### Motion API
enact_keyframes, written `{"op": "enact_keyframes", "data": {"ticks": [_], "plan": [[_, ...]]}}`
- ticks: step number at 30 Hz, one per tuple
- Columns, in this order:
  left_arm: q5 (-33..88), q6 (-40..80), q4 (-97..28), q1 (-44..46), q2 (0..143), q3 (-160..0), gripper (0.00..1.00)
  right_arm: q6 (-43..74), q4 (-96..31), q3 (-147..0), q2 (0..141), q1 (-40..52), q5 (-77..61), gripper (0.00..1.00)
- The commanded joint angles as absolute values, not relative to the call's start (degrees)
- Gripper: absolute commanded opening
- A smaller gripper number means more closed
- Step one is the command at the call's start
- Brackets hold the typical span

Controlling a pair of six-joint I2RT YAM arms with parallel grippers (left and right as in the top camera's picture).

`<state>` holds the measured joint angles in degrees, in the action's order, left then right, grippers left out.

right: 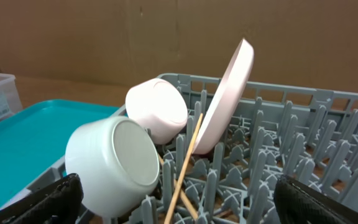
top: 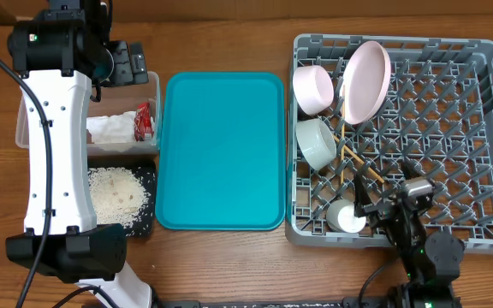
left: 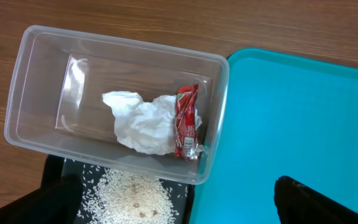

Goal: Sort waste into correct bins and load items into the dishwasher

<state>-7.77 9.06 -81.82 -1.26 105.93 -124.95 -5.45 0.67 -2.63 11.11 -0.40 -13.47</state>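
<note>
Risk: your right hand, released, hangs over the dish rack right of the teal tray. A careless pull-out could tip the small cup or dislodge the chopsticks.

Rack, near to far: cup, two white bowls, leaning plate.

Left of the tray: black tray, holding rice; clear tub, holding napkin and wrapper. Left hand is released, by the tub.

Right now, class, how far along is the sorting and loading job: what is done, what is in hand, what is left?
Done: napkin and wrapper lie in the clear tub, rice on the black tray; plate, bowls, cup and chopsticks sit in the dish rack. In hand: nothing; left gripper and right gripper are open. Left: seemingly nothing.
</note>
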Motion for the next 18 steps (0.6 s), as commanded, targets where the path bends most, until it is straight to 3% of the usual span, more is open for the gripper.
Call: {"op": "enact_keyframes", "data": {"ticks": [1, 18], "plan": [[-8.3, 9.4, -81.8, -1.6, 106.5, -124.8, 1.00, -4.7, -0.1, -0.4, 6.6, -0.8, -12.4, 1.00], [-8.3, 9.4, -81.8, -1.6, 106.5, -124.8, 1.00, -4.5, -3.6, -0.4, 0.2, -0.8, -11.0, 1.00]]}}
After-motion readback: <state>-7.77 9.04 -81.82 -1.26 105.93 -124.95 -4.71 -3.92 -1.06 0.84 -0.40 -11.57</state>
